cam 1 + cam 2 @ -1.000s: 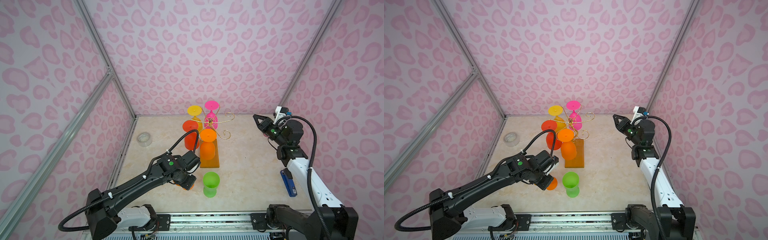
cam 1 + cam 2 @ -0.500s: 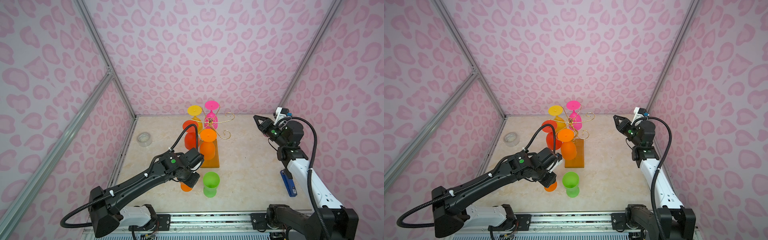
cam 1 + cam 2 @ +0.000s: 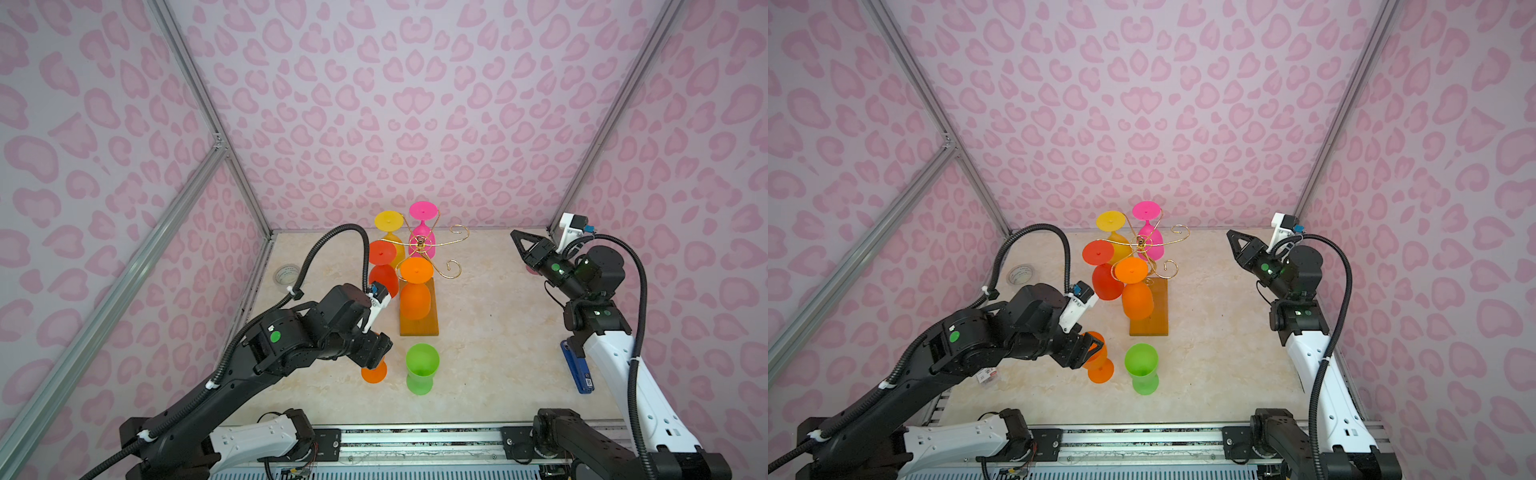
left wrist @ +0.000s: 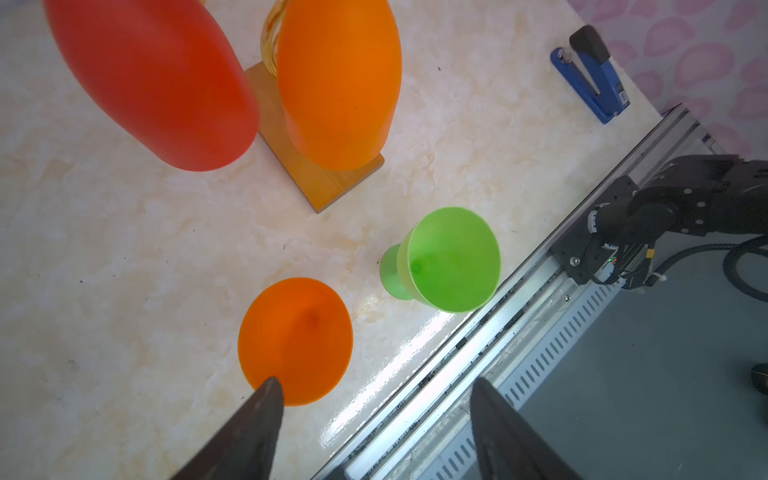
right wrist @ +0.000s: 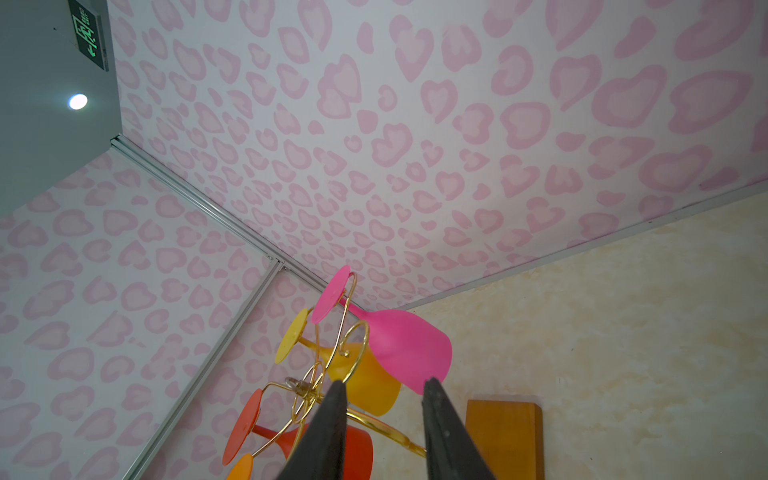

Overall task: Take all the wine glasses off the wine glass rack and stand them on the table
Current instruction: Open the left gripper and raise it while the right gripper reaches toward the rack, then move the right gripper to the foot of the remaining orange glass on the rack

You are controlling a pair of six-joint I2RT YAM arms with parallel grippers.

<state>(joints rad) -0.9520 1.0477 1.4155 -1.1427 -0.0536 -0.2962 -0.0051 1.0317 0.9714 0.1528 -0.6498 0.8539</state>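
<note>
The wine glass rack point(image 3: 422, 245), gold wire on a wooden base point(image 3: 419, 322), stands mid-table. Yellow point(image 3: 389, 222), pink point(image 3: 423, 211), red point(image 3: 382, 253) and orange point(image 3: 415, 270) wine glasses hang on it upside down. Another orange wine glass point(image 3: 1099, 365) stands upright on the table in front of the rack, its mouth showing in the left wrist view point(image 4: 296, 340). My left gripper point(image 4: 376, 390) hovers just over it, open, with one fingertip point(image 4: 268, 395) by its rim. My right gripper point(image 5: 384, 390) is raised at the right, pointing at the rack, open and holding nothing.
A green glass point(image 3: 422, 368) stands upright right of the loose orange one. A tape roll point(image 3: 286, 274) lies by the left wall. A blue stapler point(image 3: 577, 370) lies near the right arm. The metal rail point(image 3: 415, 436) runs along the front edge.
My left gripper has opened and let go of the orange glass, which came down and now stands on the table. The right arm has moved a little.
</note>
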